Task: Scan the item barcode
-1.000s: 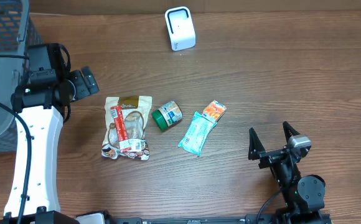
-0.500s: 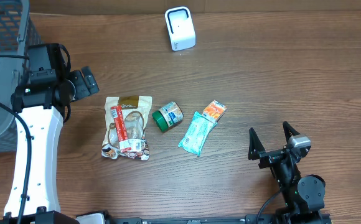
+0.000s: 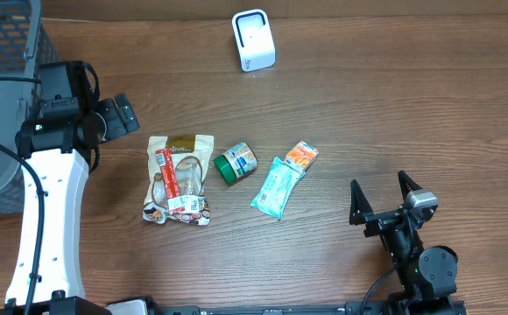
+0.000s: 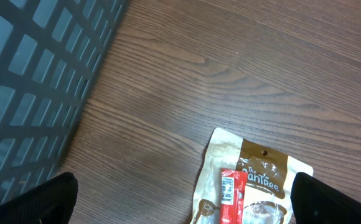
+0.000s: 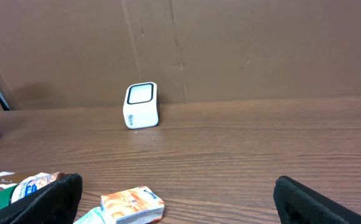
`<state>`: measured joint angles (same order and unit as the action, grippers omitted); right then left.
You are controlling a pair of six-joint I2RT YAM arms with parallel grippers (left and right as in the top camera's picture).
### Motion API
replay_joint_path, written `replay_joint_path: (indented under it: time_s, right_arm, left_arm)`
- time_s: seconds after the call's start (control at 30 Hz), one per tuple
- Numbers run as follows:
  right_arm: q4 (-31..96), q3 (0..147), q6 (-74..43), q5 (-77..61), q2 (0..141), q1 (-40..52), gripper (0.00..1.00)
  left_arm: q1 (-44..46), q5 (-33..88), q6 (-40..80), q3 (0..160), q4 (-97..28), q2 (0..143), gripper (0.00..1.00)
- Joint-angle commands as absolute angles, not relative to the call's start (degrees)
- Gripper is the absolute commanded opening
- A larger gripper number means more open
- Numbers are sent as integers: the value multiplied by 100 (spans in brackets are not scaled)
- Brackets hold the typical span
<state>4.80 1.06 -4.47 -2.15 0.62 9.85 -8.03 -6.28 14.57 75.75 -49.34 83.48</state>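
Note:
The white barcode scanner (image 3: 254, 40) stands upright at the back of the table, also facing the right wrist view as the scanner (image 5: 141, 105). Items lie mid-table: a brown pouch (image 3: 179, 179) with a red barcoded stick on it, a green-lidded jar (image 3: 235, 163), a teal packet (image 3: 276, 186) and a small orange box (image 3: 301, 155). My left gripper (image 3: 121, 115) hangs open up-left of the pouch (image 4: 255, 174), holding nothing. At the front right, my right gripper (image 3: 380, 185) stands open and empty, right of the orange box (image 5: 132, 205).
A grey mesh basket (image 3: 0, 87) fills the left edge of the table, close beside the left arm, and shows as the basket (image 4: 31, 81) in the left wrist view. A brown cardboard wall (image 5: 230, 43) backs the table behind the scanner.

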Motion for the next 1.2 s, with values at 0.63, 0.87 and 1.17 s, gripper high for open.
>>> replay_joint_path:
  time_s: [0.63, 0.87, 1.17]
  right_arm:
    - [464, 45, -445, -226, 23, 1000, 100]
    - [482, 47, -462, -30, 23, 1000, 100]
    - [880, 379, -1973, -226, 51, 1000, 100]
  left_arm:
    - [-823, -655, 1347, 7708, -4925, 8324, 100]
    - [-823, -655, 1347, 7710, -4925, 8324, 100]
    - [-823, -655, 1347, 7708, -4928, 8324, 100]
